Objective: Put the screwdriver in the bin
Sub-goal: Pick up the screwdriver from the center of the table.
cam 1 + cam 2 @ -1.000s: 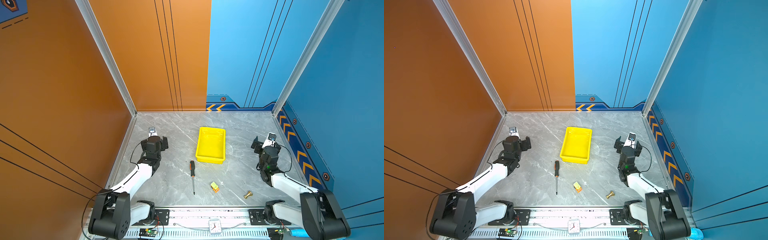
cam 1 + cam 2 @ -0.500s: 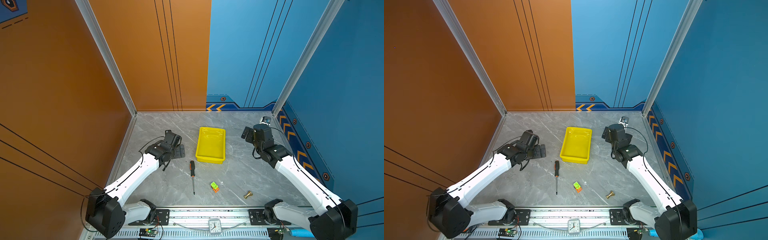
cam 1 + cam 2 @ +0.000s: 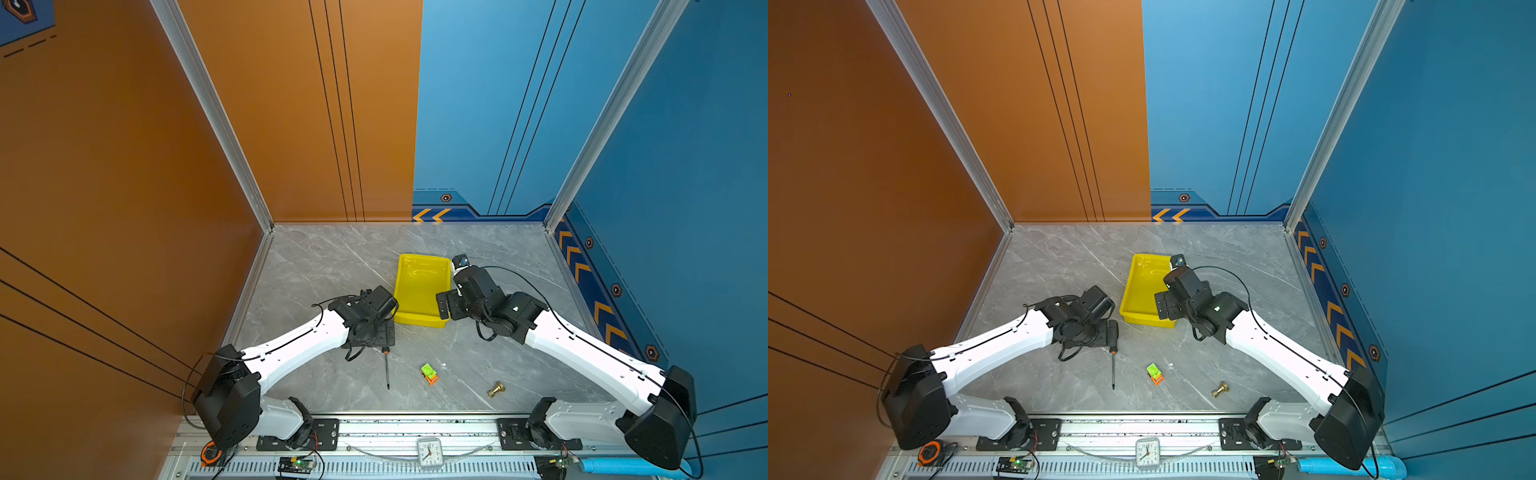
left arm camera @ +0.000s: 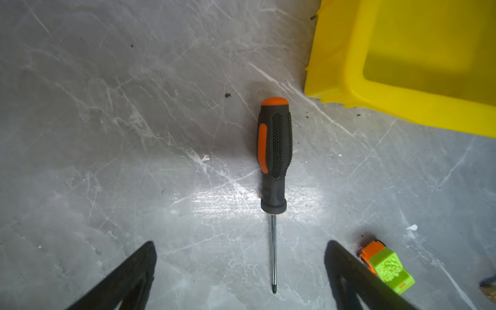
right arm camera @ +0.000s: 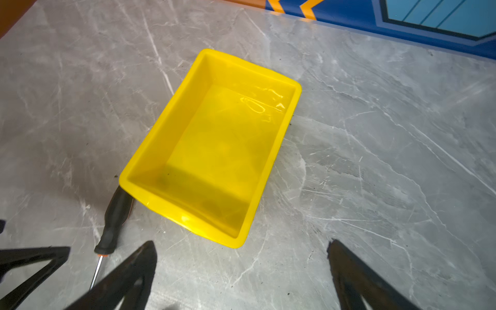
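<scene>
Both arms have swung inward since a second ago, from the table's sides to its middle.

Top views: in both, the left gripper (image 3: pixel 386 332) hangs over the handle of the screwdriver (image 3: pixel 387 370) and hides it. Only collar and shaft show, lying on the table (image 3: pixel 332 266) just beside the near end of the bin (image 3: pixel 420 258). The right gripper (image 3: pixel 443 305) hovers high by the bin's right side, not touching it.

Left wrist view: jaws wide apart and empty, straddling the shaft of the screwdriver (image 4: pixel 274 150). The handle is fully exposed, apart from the bin wall.

Right wrist view: jaws spread, nothing held. The bin interior is confirmed empty; the arm partly masks it from above.
</scene>
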Robot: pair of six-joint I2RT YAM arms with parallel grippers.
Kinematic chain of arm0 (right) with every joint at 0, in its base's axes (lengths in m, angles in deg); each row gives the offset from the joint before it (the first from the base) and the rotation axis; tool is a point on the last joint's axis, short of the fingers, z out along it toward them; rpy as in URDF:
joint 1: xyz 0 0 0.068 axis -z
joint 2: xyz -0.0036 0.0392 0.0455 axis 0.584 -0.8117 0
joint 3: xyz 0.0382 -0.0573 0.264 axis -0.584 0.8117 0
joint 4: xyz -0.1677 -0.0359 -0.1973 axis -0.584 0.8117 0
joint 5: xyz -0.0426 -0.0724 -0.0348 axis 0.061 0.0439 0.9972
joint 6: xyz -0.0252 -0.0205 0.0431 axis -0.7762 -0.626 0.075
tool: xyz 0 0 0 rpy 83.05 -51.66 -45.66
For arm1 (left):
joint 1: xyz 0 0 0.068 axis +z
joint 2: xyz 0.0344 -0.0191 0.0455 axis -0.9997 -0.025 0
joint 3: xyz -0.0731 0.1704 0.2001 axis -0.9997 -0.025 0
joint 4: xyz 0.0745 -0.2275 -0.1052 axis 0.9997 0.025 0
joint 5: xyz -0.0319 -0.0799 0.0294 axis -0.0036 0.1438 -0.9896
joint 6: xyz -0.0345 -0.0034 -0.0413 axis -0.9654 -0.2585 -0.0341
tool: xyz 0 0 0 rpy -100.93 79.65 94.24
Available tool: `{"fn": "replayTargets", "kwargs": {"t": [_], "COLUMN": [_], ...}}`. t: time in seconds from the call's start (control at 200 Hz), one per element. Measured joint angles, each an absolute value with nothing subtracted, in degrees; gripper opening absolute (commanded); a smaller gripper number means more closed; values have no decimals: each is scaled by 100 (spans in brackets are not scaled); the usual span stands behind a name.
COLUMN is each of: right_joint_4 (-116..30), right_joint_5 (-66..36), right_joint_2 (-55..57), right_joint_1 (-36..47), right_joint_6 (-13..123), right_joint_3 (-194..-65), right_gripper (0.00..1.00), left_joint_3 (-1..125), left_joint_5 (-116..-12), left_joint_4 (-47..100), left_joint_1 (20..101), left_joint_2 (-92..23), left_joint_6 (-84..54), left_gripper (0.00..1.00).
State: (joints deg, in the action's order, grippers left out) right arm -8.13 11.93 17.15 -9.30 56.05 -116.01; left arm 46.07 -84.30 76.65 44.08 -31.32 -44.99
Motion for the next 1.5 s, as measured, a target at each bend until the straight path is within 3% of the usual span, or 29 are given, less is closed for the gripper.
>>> {"fn": "replayTargets", "kwargs": {"t": [0.325,0.736,0.756,1.041,1.251,1.502], "right_joint_4": [-601,-590,-594,-520,-489,-489], "right_joint_5": [633,474,471,478,509,613], "right_joint_2": [2327,3566,3610,4062,4165,4165], "right_joint_1": [-1492,-1230,-1201,-836,-699,-664], "right_joint_6": [5124,5570,5581,5740,5791,5791], "right_joint_3": [-11170,-10222,-10202,-10108,-10075,-10075], "right_gripper": [100,100,100,100,100,100], "left_joint_3": [4620,5457,5479,5549,5553,5492], "left_joint_5": [-8438,-8600,-8611,-8677,-8698,-8701], "left_joint_4": [7549,7316,7307,7298,7294,7169], "left_joint_1": [4316,4316,4316,4311,4311,4311], "left_joint_2": [-3798,-4841,-4876,-5223,-5405,-5409], "left_joint_6": [-4746,-4724,-4726,-4730,-4706,-4687], "left_gripper": [96,87,83,69,52,40]}}
